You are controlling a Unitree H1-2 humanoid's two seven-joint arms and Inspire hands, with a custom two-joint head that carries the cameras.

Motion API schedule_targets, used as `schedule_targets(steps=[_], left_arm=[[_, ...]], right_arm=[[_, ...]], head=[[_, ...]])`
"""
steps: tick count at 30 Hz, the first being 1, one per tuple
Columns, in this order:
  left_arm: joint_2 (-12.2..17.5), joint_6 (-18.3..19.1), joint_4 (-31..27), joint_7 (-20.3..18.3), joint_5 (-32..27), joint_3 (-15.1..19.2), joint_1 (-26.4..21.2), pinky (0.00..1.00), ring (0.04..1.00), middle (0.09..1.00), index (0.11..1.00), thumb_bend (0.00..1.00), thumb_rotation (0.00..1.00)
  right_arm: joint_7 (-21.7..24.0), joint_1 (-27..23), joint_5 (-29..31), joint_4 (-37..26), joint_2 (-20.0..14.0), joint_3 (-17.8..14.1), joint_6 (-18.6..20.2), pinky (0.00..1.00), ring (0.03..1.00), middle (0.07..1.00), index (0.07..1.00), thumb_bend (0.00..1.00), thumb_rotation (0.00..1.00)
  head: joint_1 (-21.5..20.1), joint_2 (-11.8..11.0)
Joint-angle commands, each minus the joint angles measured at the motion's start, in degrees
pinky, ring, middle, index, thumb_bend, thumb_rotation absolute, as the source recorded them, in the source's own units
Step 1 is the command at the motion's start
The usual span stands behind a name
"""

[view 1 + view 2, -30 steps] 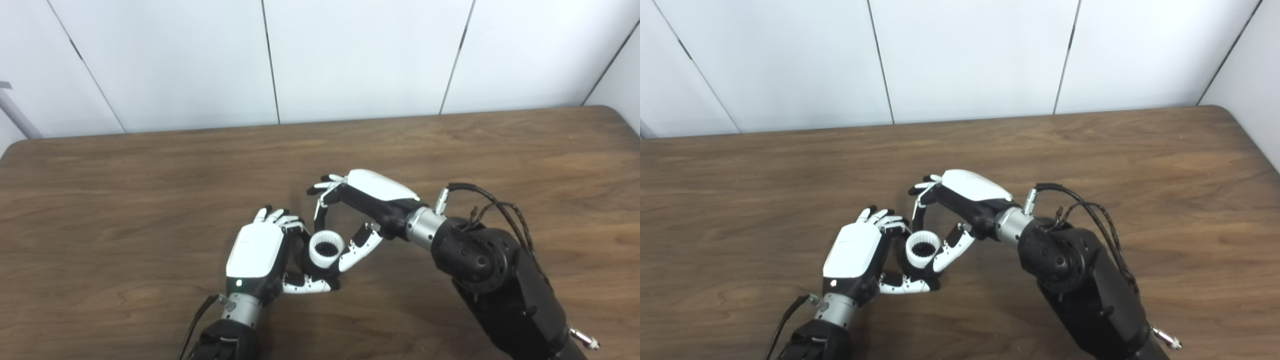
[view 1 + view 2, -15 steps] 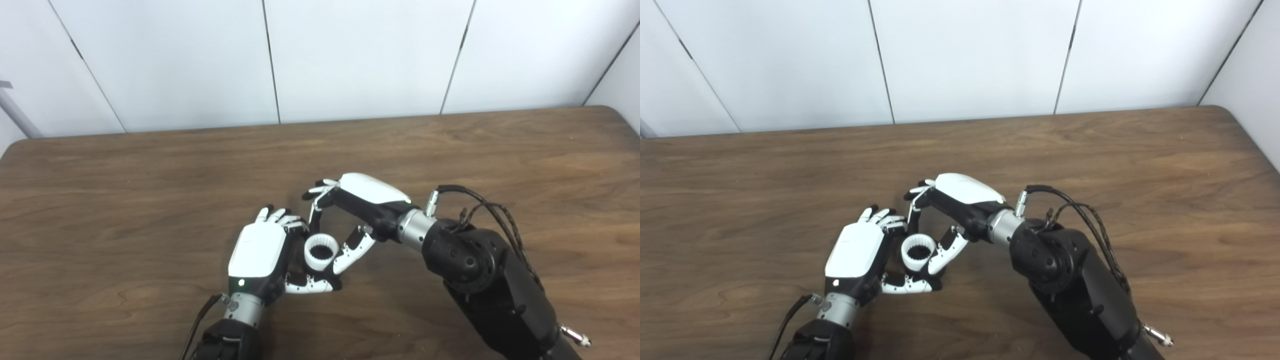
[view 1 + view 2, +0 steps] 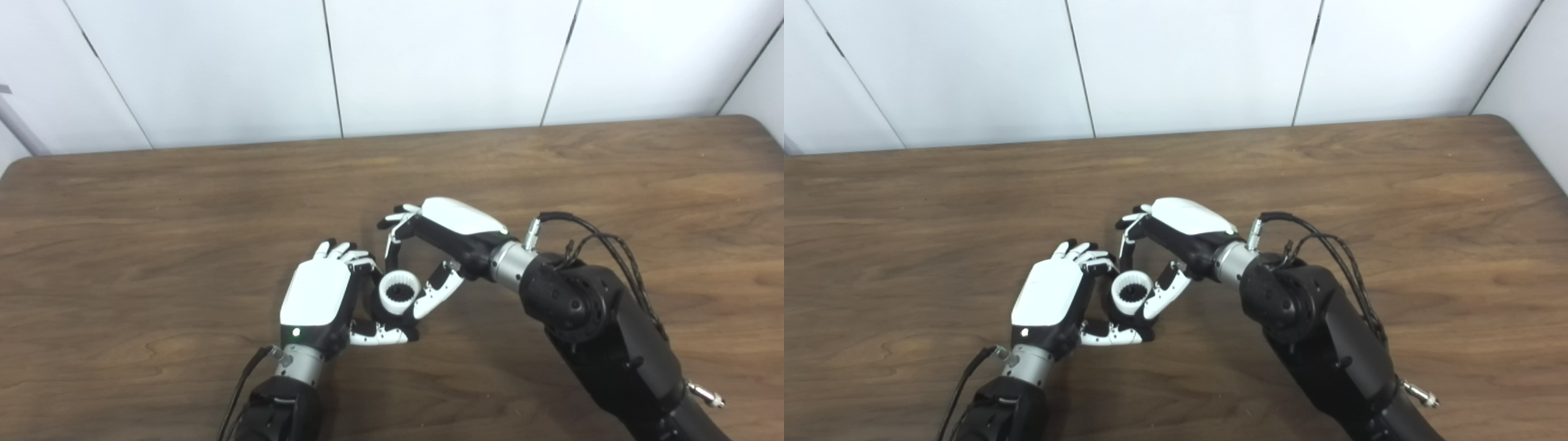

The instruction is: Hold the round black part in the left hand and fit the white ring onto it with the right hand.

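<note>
Left hand [image 3: 316, 298]: wrapped around the round black part [image 3: 381, 309], fingers curled behind it and thumb underneath, so it's gripping that piece just above the table [image 3: 153, 245].
White ring [image 3: 399, 293]: toothed on the inside, sitting on top of the black part, right between the two hands. Can't tell if it's seated all the way down.
Right hand [image 3: 442, 248]: fingers arched over from behind, thumb [image 3: 436, 296] pressed on the ring's right side. Fingertips look close to the ring's far edge, but honestly I can't tell if it's really pinching it or just touching.
Table: brown wood, white panel wall [image 3: 429, 61] behind.
</note>
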Motion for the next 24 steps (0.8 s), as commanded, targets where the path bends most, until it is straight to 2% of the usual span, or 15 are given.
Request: schedule_targets(steps=[1, 11, 24], left_arm=[[-0.29, -0.35, -0.88, -0.67, -0.35, -0.22, -0.09, 0.97, 0.886, 0.771, 0.483, 0.52, 0.06], [-0.35, -0.12, -1.23, -1.13, -0.15, -0.22, -0.10, 0.97, 0.886, 0.771, 0.484, 0.52, 0.06], [-0.73, -0.15, -0.65, -0.62, 0.48, -0.45, -0.42, 0.97, 0.883, 0.768, 0.483, 0.52, 0.06]], right_arm=[[-0.58, -2.05, -0.18, -1.17, -0.33, -0.67, -0.65, 1.00, 0.986, 0.894, 0.485, 0.52, 0.13], [-1.57, -1.59, 0.03, -0.69, -0.62, -1.33, -1.31, 1.00, 0.982, 0.885, 0.484, 0.52, 0.13], [-1.57, -1.38, -0.54, -0.57, 0.00, -0.55, -1.29, 1.00, 0.986, 0.889, 0.485, 0.52, 0.13]], head=[[0.02, 0.09], [-0.03, 0.15], [-0.07, 0.15]])
